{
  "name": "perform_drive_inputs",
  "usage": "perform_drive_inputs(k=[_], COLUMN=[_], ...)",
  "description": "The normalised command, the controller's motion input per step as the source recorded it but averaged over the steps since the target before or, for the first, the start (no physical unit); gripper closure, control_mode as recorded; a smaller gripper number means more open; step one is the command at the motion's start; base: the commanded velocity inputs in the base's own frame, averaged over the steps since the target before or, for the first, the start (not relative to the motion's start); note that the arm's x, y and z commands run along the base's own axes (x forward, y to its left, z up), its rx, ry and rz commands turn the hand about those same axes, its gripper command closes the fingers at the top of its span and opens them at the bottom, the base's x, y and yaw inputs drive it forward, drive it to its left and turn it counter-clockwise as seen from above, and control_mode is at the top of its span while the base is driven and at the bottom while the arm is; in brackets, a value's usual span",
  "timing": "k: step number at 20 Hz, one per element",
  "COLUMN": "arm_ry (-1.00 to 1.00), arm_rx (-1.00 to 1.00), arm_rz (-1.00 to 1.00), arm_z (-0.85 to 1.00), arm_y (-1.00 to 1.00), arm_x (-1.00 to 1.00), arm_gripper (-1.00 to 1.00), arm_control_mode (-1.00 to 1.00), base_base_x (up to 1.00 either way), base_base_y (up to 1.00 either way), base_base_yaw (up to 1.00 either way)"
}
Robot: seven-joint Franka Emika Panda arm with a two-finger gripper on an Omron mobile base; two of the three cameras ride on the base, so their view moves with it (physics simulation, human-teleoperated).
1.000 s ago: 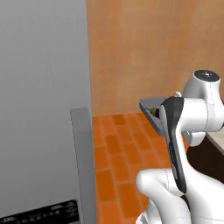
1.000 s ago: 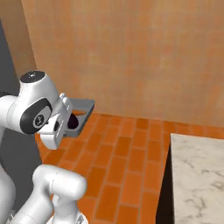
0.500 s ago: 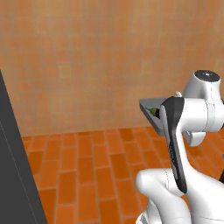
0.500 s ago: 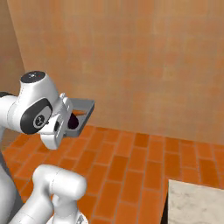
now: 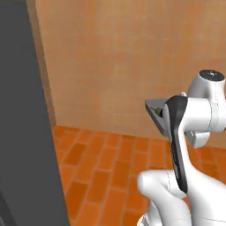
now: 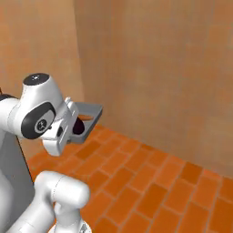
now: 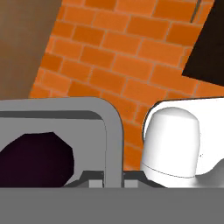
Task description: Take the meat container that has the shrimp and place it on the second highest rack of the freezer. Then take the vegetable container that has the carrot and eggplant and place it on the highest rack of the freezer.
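The whole room has slid past in both base views, so the base has turned or driven; the things themselves have not moved.

In the left base view, a second ago a big pale grey front filled the left side. Half a second ago only a thin dark strip was left at the edge. Now a wide dark grey panel stands there, maybe the side of the freezer, but it is hard to tell.

In the right base view, the white marble counter at the lower right has gone out of sight. A wall corner has come in at the upper left.
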Motion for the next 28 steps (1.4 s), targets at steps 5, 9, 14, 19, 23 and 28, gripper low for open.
perform_drive_inputs(k=[5,9,14,19,23,28], arm_ry=[0.0,0.0,0.0,0.0,0.0,0.0], arm_rx=[0.0,0.0,0.0,0.0,0.0,0.0], arm_rz=[0.0,0.0,0.0,0.0,0.0,0.0], arm_z=[0.0,0.0,0.0,0.0,0.0,0.0], arm_y=[0.0,0.0,0.0,0.0,0.0,0.0], arm_x=[0.0,0.0,0.0,0.0,0.0,0.0], arm_gripper=[1.0,1.0,1.0,1.0,1.0,1.0], arm_control_mode=[1.0,1.0,1.0,1.0,1.0,1.0], base_base_x=[-0.22,-0.14,-0.37,-0.14,-0.03,0.0], base_base_y=[-0.11,-0.14,-0.26,-0.25,-0.17,-0.22], base_base_yaw=[0.97,0.97,0.9,0.83,0.74,0.56])
